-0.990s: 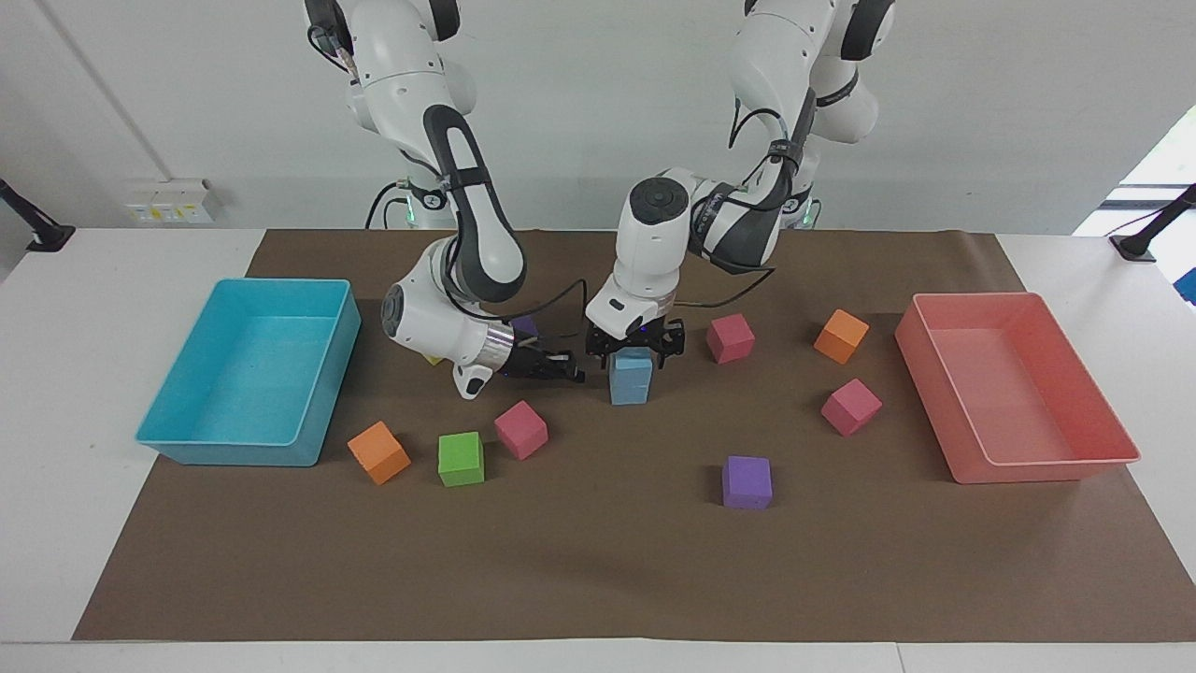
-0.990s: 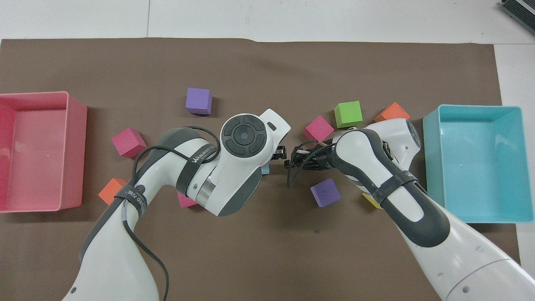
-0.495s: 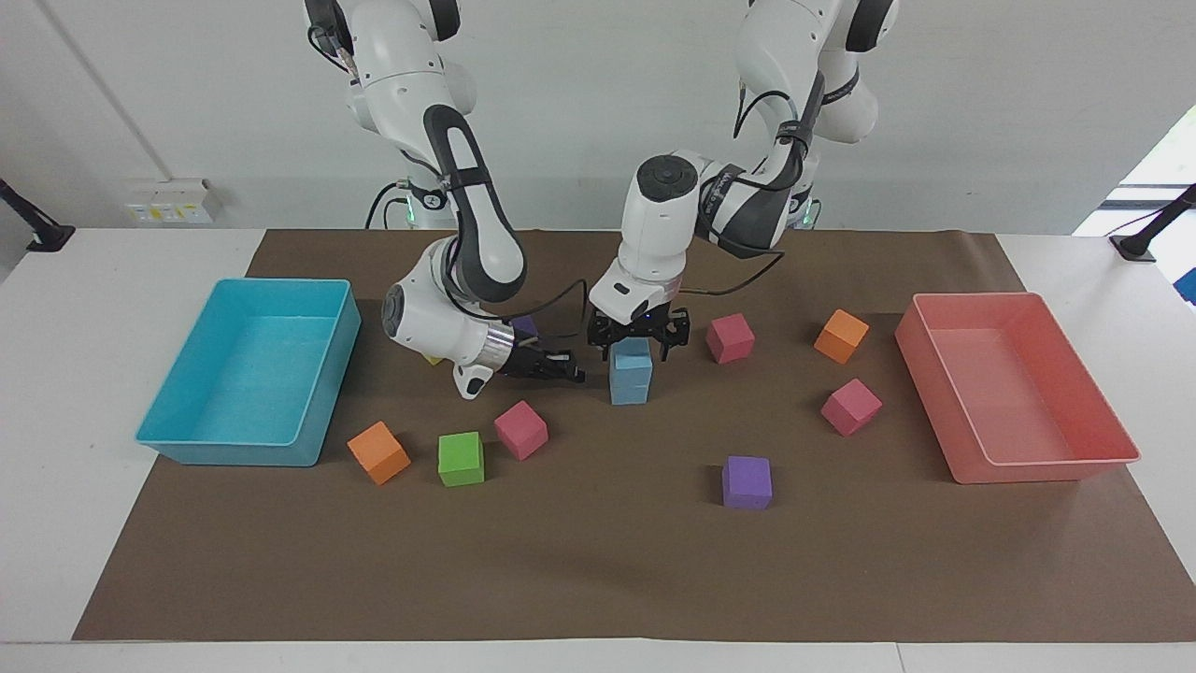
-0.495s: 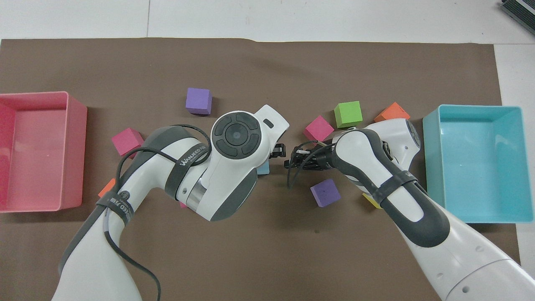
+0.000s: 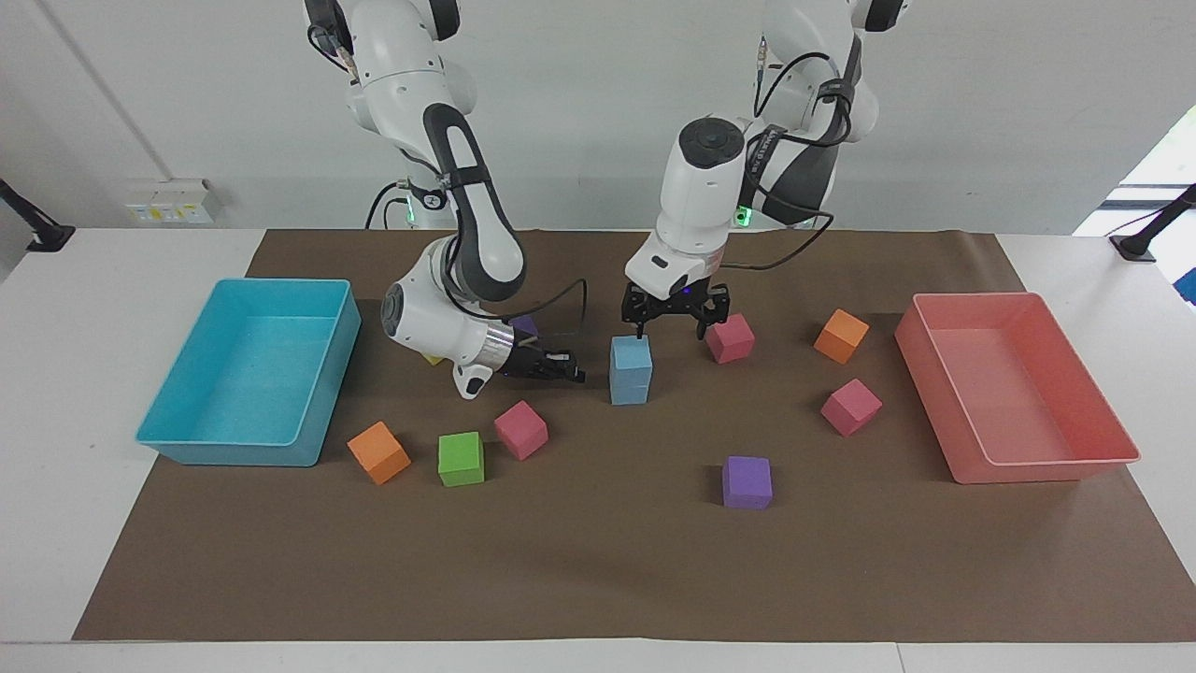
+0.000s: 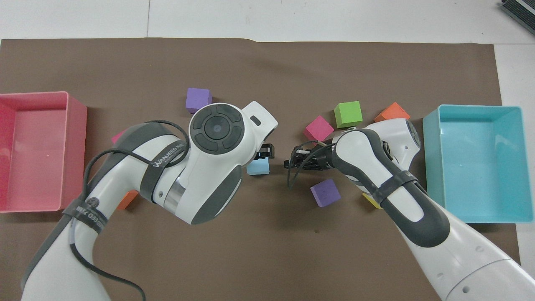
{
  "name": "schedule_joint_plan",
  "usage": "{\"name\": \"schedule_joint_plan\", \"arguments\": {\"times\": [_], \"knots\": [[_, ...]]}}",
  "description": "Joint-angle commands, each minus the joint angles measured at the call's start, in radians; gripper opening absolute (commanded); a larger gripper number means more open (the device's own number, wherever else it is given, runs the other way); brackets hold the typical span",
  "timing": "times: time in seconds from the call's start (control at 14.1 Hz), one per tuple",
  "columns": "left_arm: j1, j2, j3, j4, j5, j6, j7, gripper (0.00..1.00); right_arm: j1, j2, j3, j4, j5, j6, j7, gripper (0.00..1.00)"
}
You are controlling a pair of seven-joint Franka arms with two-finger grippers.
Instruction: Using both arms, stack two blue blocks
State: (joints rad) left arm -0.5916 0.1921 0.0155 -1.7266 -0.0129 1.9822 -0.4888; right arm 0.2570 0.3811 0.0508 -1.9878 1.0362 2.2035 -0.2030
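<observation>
A white counter [image 5: 56, 393] carries a large brown paper sheet [image 5: 598, 570], and all the things lie on this sheet. A plain white wall [image 5: 579, 112] stands at the robots' end, with a white socket strip [image 5: 171, 200] low on it, toward the right arm's end. On the dark band of the left arm the writing "WANJEED" can be read in the overhead view; the rest of it is too small to tell.

The two blue blocks [image 5: 631, 370] stand one on the other near the middle of the sheet, the upper one sitting straight on the lower. I take this stack as the landmark.

The left pincer [image 5: 675, 327] hangs in the air, just beside the stack toward the left arm's end and a little higher than its top. Its fingers are spread and they touch nothing. The right pincer [image 5: 563, 370] lies low and level, beside the stack toward the right arm's end, apart from it; its fingers are pressed together.

Toward the left arm's end from the stack stand a pink cube [image 5: 730, 337], an orange cube [image 5: 841, 336], another pink cube [image 5: 851, 407] and the pink tray [image 5: 1103, 411]. Farther from the robots than the stack is a purple cube [image 5: 747, 481]. Toward the right arm's end lie a third pink cube [image 5: 520, 429], a green cube [image 5: 461, 459], a second orange cube [image 5: 378, 452] and the turquoise tray [image 5: 327, 374].
</observation>
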Motion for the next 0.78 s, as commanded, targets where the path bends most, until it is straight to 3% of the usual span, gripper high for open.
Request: {"name": "schedule_joint_plan", "arguments": {"times": [0.0,0.14,0.28,0.49,0.57,0.64,0.71], "knots": [[0.071,-0.149,-0.003,-0.132,-0.009,-0.011,0.125,1.0,-0.025,-0.027,0.0,0.003,-0.05,-0.034,-0.032,0.03],[0.117,-0.212,-0.003,-0.169,-0.009,-0.022,0.168,1.0,-0.038,-0.044,-0.002,0.015,-0.114,-0.044,-0.018,0.16],[0.189,-0.241,-0.002,-0.15,-0.012,-0.097,0.27,1.0,-0.038,-0.071,-0.005,0.02,-0.184,-0.044,0.029,0.42],[0.262,-0.258,0.003,-0.107,-0.013,-0.176,0.343,1.0,-0.038,-0.12,-0.003,0.056,-0.409,-0.048,0.193,0.71],[0.277,-0.258,0.006,-0.088,-0.015,-0.204,0.345,1.0,-0.036,-0.134,-0.003,0.066,-0.482,-0.066,0.235,0.93],[0.301,-0.258,0.009,-0.067,-0.021,-0.226,0.349,1.0,-0.036,-0.145,-0.003,0.081,-0.531,-0.08,0.25,1.0],[0.337,-0.257,0.008,-0.038,-0.035,-0.249,0.375,1.0,-0.036,-0.155,-0.003,0.089,-0.568,-0.088,0.254,1.0]]}}
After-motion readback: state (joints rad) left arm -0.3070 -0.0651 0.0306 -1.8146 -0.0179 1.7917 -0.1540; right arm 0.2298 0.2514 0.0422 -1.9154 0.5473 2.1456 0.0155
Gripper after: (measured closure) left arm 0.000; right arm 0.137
